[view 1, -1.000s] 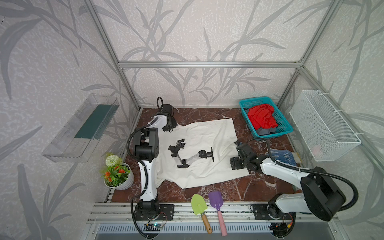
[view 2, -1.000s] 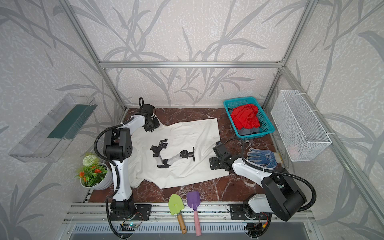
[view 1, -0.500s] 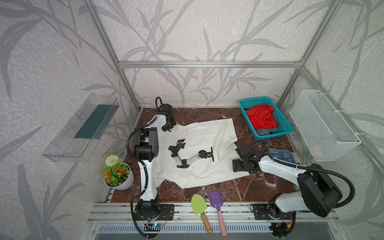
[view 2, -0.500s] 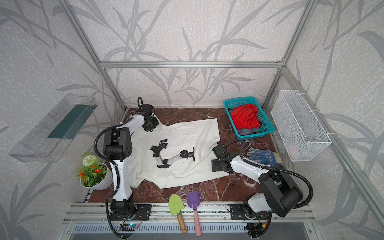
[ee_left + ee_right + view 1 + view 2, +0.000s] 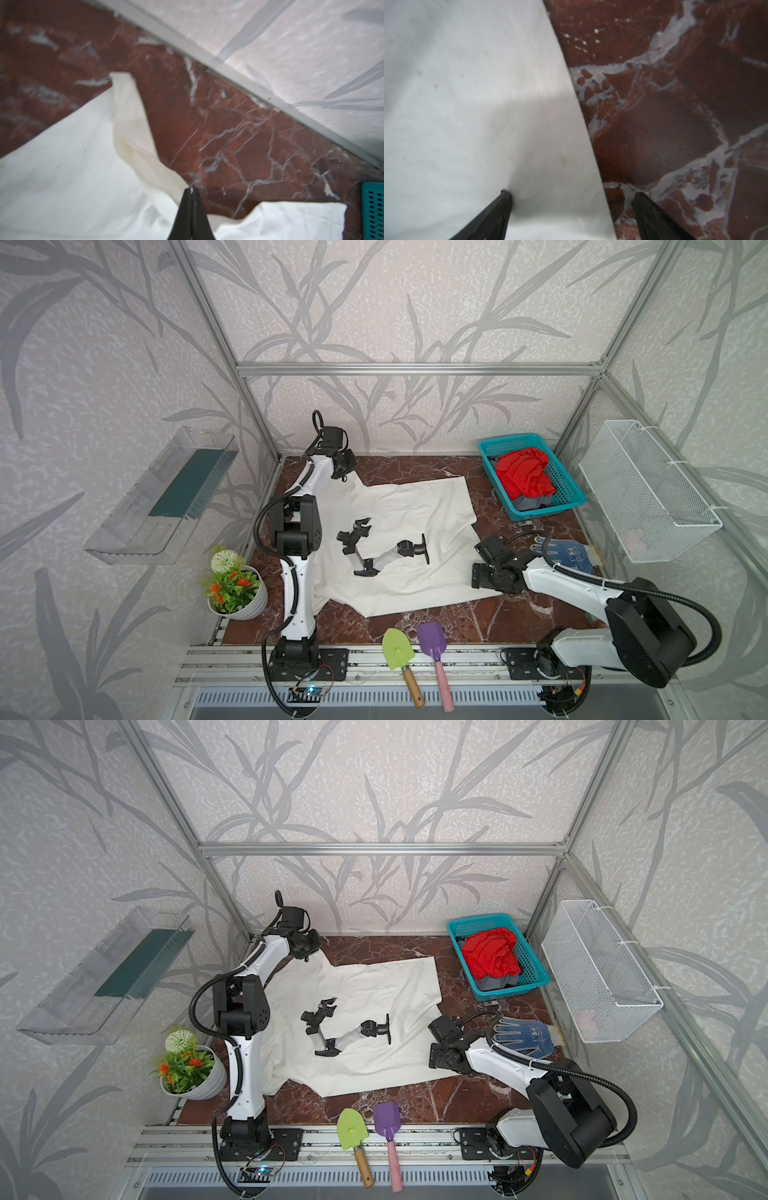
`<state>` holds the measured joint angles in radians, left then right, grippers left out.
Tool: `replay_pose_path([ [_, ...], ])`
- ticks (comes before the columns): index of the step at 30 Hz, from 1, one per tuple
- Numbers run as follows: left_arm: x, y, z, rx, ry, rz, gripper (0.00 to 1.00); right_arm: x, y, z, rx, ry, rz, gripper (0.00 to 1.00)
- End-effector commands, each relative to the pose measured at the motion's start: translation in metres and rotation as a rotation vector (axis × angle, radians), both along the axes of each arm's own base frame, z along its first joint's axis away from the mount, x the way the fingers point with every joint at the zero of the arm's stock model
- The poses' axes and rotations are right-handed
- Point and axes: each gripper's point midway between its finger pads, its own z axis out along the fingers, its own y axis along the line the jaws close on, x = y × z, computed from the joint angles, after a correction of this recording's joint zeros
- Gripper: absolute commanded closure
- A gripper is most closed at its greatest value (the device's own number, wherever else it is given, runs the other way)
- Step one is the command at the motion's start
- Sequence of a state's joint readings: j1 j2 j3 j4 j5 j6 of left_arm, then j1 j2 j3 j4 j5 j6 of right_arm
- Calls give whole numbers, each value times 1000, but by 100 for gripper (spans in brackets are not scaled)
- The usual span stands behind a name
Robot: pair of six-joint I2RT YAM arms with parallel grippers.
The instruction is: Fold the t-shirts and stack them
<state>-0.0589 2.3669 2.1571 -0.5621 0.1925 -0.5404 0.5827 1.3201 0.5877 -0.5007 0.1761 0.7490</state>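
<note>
Pale walls (image 5: 415, 302) printed with grey leaves close me in on three sides, set in a frame of silver metal bars (image 5: 415, 369). My worktop (image 5: 407, 470) is dark red-brown marble with white veins. A clear plastic shelf (image 5: 166, 497) hangs on the wall to my left, a white wire basket (image 5: 648, 493) on the wall to my right. Silver rails (image 5: 457, 659) run along the near edge. The light is soft and even.
</note>
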Motion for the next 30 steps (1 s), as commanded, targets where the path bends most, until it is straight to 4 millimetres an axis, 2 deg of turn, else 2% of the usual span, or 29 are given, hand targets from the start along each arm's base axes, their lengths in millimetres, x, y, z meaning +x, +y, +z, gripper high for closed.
replay_pose_path([
  [1,20,-39,-2,-91,-10,-102,100,-22,-14,-2,-36,36,-47,8],
  [3,35,-55,2,-120,-41,-148,100,-26,-15,0,-34,30,-44,8],
  [5,46,-63,10,-162,-78,-177,89,-28,-16,5,-32,25,-44,8],
  [7,47,-65,22,-188,-101,-196,81,-28,-17,10,-36,11,-41,8],
  [9,37,-63,34,-162,-92,-227,73,-26,-19,16,-42,-7,-36,8],
  [13,-1,-40,48,19,-40,-199,72,-15,-13,33,-31,-56,-4,8],
  [14,-16,-27,41,53,-15,-164,72,-11,-9,38,-26,-66,9,8],
  [18,-68,10,39,133,25,-32,72,6,6,59,-21,-109,66,8],
  [21,-114,20,24,150,93,12,72,23,25,72,6,-141,131,8],
  [25,-175,40,-13,221,220,65,72,47,60,77,64,-162,231,9],
  [28,-204,48,-38,254,297,87,72,60,75,67,70,-147,252,9],
  [30,-212,48,-53,258,340,66,72,65,78,57,55,-126,250,9],
])
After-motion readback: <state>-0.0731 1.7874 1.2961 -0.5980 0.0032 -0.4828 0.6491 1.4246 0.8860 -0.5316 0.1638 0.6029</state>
